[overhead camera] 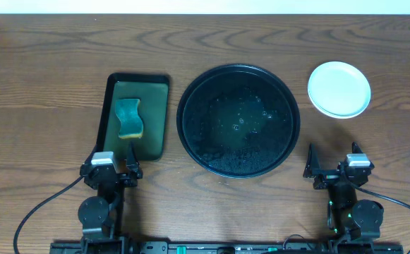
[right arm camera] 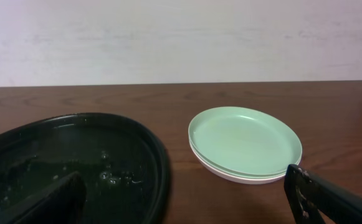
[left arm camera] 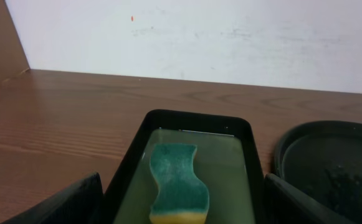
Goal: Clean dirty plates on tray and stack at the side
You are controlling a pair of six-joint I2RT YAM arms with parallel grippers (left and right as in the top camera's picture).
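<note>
Plates (overhead camera: 339,89) are not on the tray (overhead camera: 190,120), which holds only water drops. Just left of it lies a green tray (overhead camera: 155,113). Right of it, near but apart, the plates sit stacked (mint on top, white at the bottom). The sponge (overhead camera: 128,118) rests left of it. Left gripper (overhead camera: 111,152) and right gripper (overhead camera: 333,154) wait in front, jaws spread, empty. Likely finishing: best keep clear of the stack.

text: none readable | labels: none (all three views)

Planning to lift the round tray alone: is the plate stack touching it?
Apart. The overhead view shows bare table between the tray and the plate stack; the right wrist view agrees.
</note>
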